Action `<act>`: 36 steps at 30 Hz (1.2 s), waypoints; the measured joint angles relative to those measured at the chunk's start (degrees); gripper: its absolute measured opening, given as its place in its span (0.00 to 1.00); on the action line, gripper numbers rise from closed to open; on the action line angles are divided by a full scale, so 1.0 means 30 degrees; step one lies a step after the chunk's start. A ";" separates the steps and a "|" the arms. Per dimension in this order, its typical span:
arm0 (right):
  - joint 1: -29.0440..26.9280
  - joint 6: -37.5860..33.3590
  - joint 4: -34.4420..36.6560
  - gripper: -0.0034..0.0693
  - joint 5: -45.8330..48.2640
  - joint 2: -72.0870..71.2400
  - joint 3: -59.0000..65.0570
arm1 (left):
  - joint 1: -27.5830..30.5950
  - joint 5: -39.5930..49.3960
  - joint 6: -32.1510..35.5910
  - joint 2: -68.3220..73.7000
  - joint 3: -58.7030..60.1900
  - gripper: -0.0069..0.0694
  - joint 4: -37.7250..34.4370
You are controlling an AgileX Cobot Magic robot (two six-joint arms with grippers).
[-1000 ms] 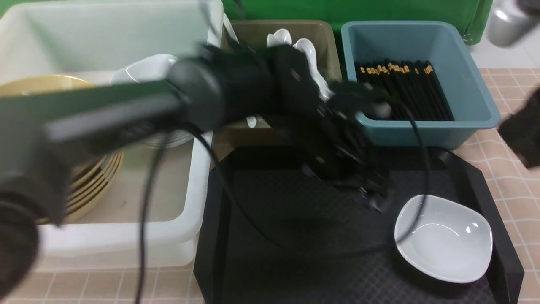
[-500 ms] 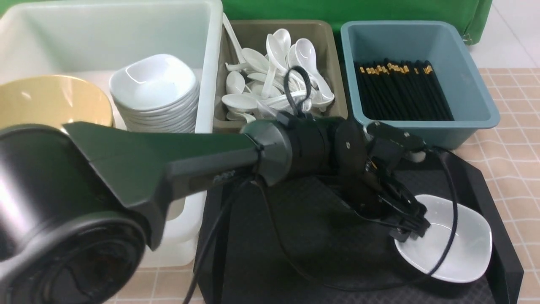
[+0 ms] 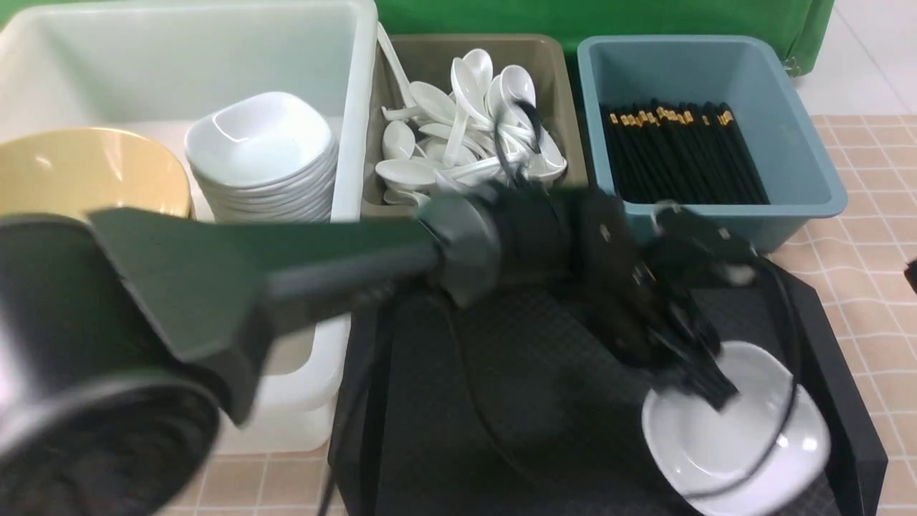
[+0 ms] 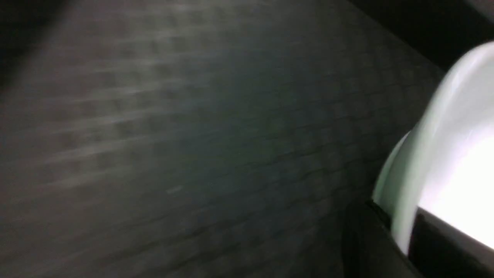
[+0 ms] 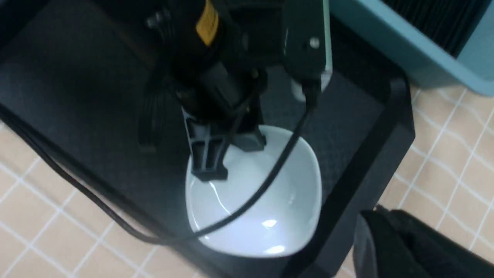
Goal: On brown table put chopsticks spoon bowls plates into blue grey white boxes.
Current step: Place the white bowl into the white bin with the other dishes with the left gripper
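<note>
One plate (image 3: 752, 451) sits on tray (image 3: 501, 358), toward its right front corner. My left gripper (image 3: 706, 390) clamped on plate's left rim, one finger inside, one outside. Plate blurred, looks tipped.

Step in hand: plate pickup.

Next move, I judge: lift clear of tray lip, carry left, lower onto plate stack (image 3: 261, 154) in white box (image 3: 215, 43).

My right gripper (image 5: 386, 231) closed, nothing seen in it, beside tray.

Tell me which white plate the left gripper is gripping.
The lone plate over the black tray, its rim pinched in the left gripper; the other plates sit stacked in the white box.
</note>
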 joint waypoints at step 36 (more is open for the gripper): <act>0.6977 -0.6989 0.3460 0.11 0.0502 1.3670 -1.2603 | 1.7416 0.0191 0.0734 -0.4068 0.0311 0.27 0.1423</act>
